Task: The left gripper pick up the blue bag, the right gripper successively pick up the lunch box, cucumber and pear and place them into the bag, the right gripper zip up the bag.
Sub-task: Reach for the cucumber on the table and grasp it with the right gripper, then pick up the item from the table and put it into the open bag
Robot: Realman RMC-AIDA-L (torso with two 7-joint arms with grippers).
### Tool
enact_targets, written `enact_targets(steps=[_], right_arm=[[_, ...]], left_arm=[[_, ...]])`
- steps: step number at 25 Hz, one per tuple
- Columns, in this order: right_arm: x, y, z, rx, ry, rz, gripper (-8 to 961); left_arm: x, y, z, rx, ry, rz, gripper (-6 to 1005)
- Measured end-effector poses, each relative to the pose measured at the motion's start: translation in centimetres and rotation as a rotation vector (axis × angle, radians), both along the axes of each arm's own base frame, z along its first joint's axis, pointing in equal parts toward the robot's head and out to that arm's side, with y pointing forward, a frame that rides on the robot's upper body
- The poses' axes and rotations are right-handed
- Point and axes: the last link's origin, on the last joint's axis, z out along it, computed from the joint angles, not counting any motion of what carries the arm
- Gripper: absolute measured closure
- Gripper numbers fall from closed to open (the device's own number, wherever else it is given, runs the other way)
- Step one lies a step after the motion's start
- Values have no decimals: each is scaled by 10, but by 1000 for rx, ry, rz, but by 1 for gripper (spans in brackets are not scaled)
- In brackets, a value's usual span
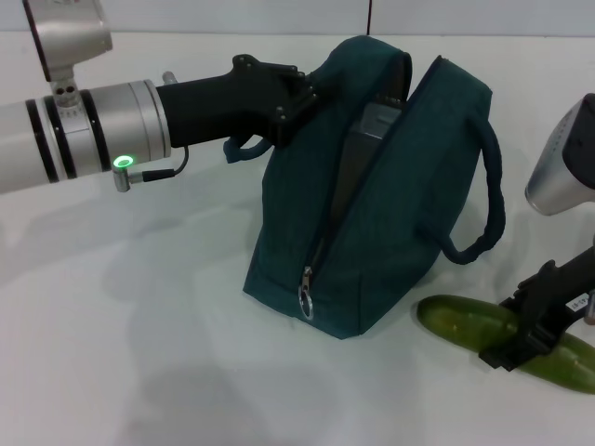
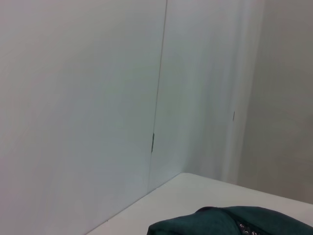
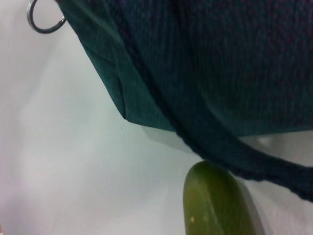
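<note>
The left gripper (image 1: pixel 302 98) clamps the blue bag's (image 1: pixel 390 214) upper edge, mouth unzipped; the right gripper (image 1: pixel 535 325) straddles the cucumber (image 1: pixel 465 323) on the desk (image 1: pixel 139 353), jaws' grip indiscernible.

The left arm (image 1: pixel 84 130) is a silver cylinder ringed by three black bands, with a green-lit ring button at about seven o'clock on its collar and a thin black cable looping from a small plug beside it. The left gripper (image 1: pixel 299 98) is angular matte black. The right gripper (image 1: pixel 535 330) is black too, bearing a small white label, under a glossy silver-grey shell.
</note>
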Motion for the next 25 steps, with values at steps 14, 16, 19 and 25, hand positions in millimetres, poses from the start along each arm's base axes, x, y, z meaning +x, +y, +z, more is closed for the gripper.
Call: enact_targets(steps=[14,16,19,25], right_arm=[[0,0,17,13,49,-31,404],[-2,-1,30,19,125,-28,409],[-7,-10,51,-13,289,7,405],[-4,-29,98,24,634,145,398]], left_arm=[[0,-2,0,-3,-6,-1,945],[0,-2,0,-4,-7,-1,945],[-1,-2,-1,-6,-7,0,945],[-3,-3,0,-4,-8,6,945]])
